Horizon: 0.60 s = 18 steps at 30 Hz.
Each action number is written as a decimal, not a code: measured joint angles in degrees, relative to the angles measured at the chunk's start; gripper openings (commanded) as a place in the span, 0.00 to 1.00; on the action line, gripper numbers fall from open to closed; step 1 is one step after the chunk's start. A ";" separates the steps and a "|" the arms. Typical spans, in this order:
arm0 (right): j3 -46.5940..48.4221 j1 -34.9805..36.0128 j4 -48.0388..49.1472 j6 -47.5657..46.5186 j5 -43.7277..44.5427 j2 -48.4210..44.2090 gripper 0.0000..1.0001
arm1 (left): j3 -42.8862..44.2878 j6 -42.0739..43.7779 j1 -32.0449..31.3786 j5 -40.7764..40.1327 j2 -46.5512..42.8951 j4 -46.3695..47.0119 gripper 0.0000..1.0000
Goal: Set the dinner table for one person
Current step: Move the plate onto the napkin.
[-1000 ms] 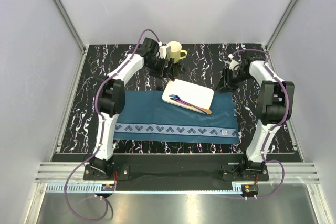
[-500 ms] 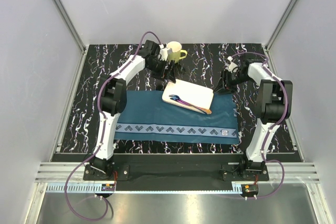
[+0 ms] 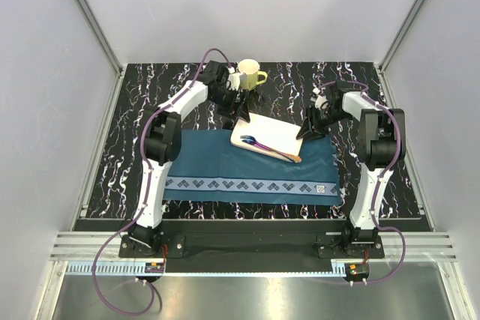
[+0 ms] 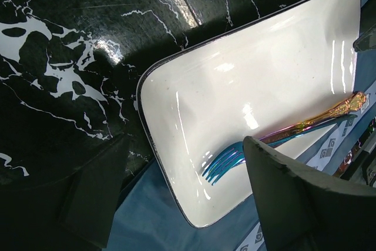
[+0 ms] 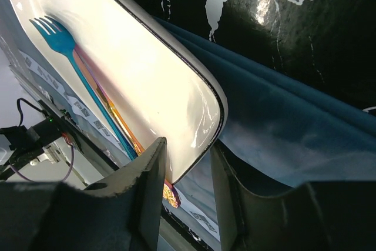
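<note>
Half done: placemat laid, white rectangular plate askew, fork unplaced aboard. Left gripper gapes over its corner; right gripper straddles its rim, not yet clamped; dinner table beneath both jaws

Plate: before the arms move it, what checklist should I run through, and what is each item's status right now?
1. The right gripper straddles the right end of the plate: ok.
2. The right gripper is clamped on the rim: not yet.
3. The left gripper grips the plate: not ok, open above its far corner.
4. The fork lies inside the plate: ok.
5. The mug stands apart from the plate: ok.
6. The plate sits wholly on the placemat: not ok, its far end rests on the dinner table.
</note>
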 measured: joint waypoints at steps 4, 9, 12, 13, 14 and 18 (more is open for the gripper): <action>0.09 0.76 0.07 0.04 0.92 0.24 0.42 | 0.00 0.17 0.00 0.61 0.55 0.02 0.80; 0.09 0.85 0.17 0.04 0.90 0.28 0.42 | -0.02 0.11 -0.09 1.38 1.84 0.02 0.66; 0.09 0.85 0.15 0.04 0.90 0.31 0.42 | -0.04 0.17 -0.17 1.68 2.51 0.00 0.57; 0.11 0.85 0.15 0.04 0.90 0.33 0.42 | -0.04 0.17 -0.17 1.77 2.64 0.00 0.53; 0.13 0.85 0.15 0.04 0.90 0.39 0.42 | -0.04 0.11 -0.17 1.88 2.73 0.00 0.49; 0.13 1.01 0.17 0.15 0.83 0.96 0.40 | -0.04 0.39 -0.07 1.77 2.93 0.02 0.43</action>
